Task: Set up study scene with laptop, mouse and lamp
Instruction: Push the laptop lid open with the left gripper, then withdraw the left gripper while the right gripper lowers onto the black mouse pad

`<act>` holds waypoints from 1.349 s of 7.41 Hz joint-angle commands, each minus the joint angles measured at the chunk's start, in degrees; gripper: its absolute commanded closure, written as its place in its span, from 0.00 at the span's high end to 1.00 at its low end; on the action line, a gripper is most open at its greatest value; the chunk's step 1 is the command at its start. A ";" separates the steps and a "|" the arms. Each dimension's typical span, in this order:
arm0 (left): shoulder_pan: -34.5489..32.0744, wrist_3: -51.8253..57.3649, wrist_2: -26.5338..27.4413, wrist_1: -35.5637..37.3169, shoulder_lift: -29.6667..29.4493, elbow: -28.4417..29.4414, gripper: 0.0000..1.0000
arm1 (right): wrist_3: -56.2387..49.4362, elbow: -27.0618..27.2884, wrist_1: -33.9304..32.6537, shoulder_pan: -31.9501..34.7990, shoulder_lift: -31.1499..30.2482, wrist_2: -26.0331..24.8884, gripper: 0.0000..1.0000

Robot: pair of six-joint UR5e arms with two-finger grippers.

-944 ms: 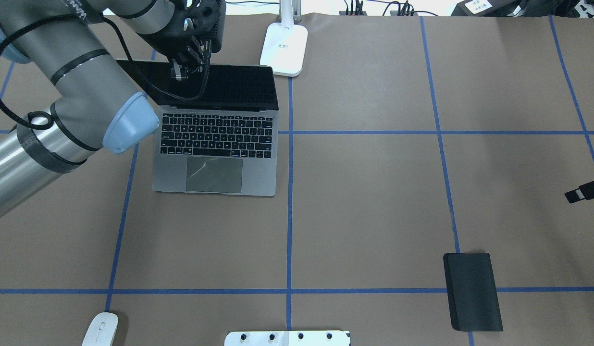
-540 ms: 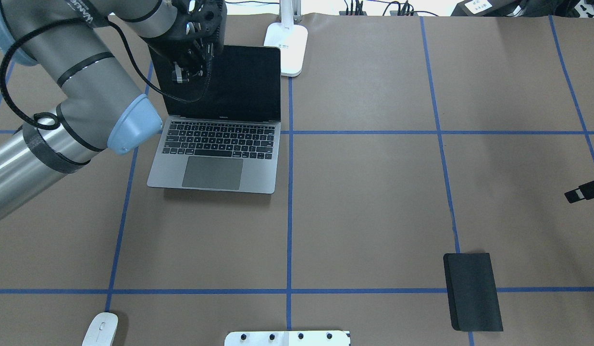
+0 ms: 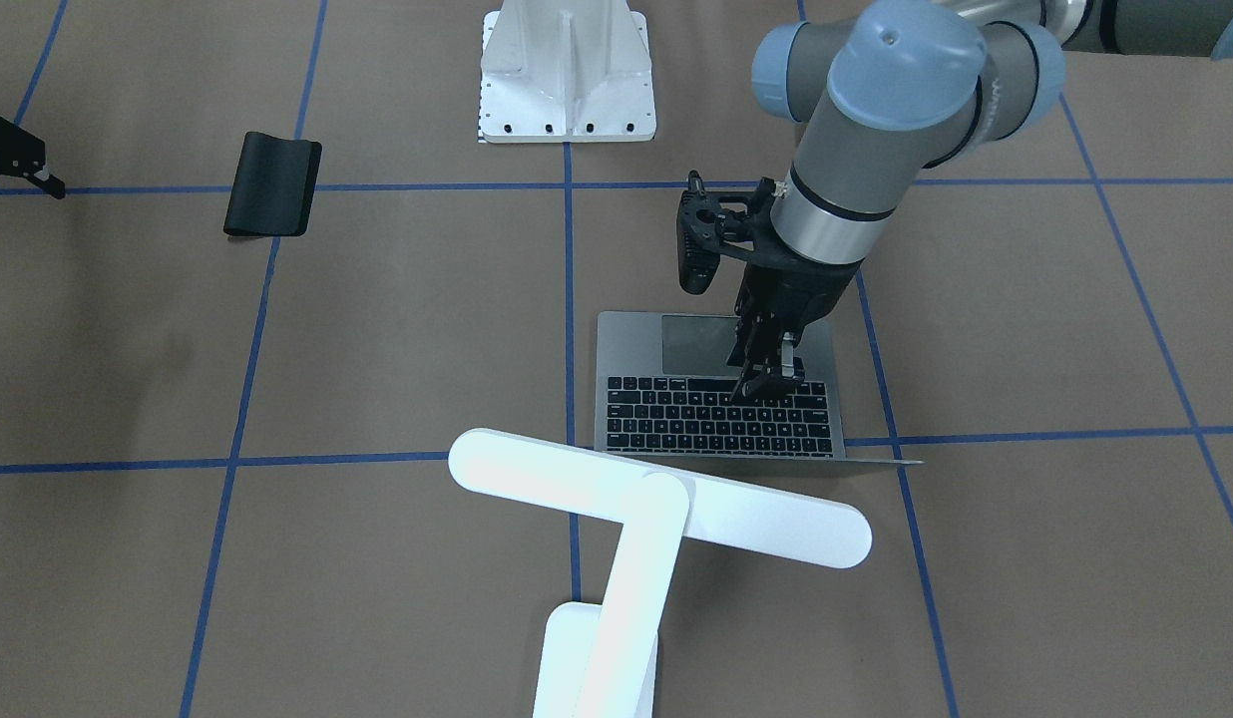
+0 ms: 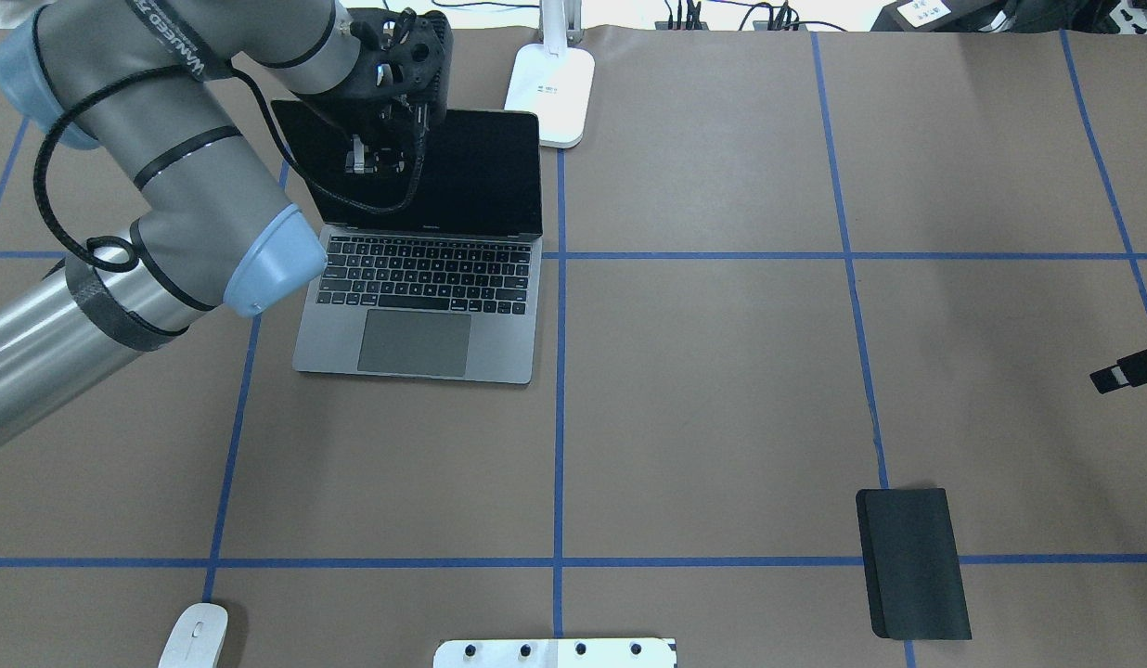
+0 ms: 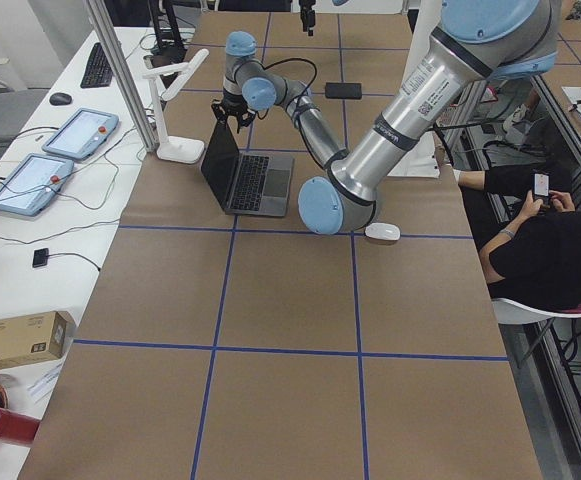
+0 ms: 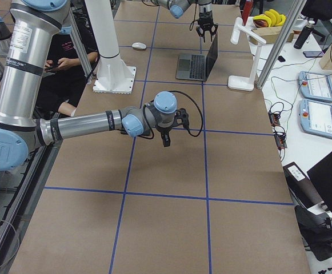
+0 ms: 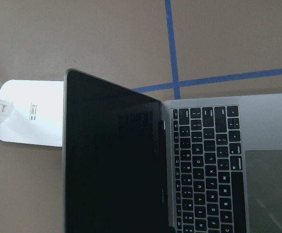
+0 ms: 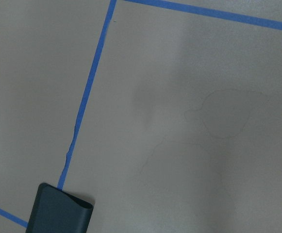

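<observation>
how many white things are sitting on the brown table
3: the lamp at the far edge beside the laptop, the mouse at the robot-side left corner, the ribbed pedestal mid robot-side edge. None seems hidden.

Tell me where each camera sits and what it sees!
Front-facing: across the table, facing the robot; left hand above laptop.
Overhead: behind the robot, looking down; left arm.
Left: table end; left arm nearest.
Right: opposite end; right arm nearest.
Left wrist: laptop screen, lamp; no hand.
Right wrist: black mat corner; no hand.
Front and overhead share the laptop.
</observation>
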 commanded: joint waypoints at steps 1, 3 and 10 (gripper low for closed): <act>-0.34 -1.43 -0.43 0.51 4.72 -4.51 0.70 | 8.57 -0.01 0.33 -5.57 0.96 -0.31 1.00; -0.95 -12.98 -0.43 4.80 13.50 -13.11 0.94 | 13.65 -0.27 0.59 -8.60 2.99 -0.15 1.00; 13.34 -84.15 2.28 3.51 32.50 -30.37 1.00 | 32.76 -5.95 18.79 -22.83 1.33 0.74 1.00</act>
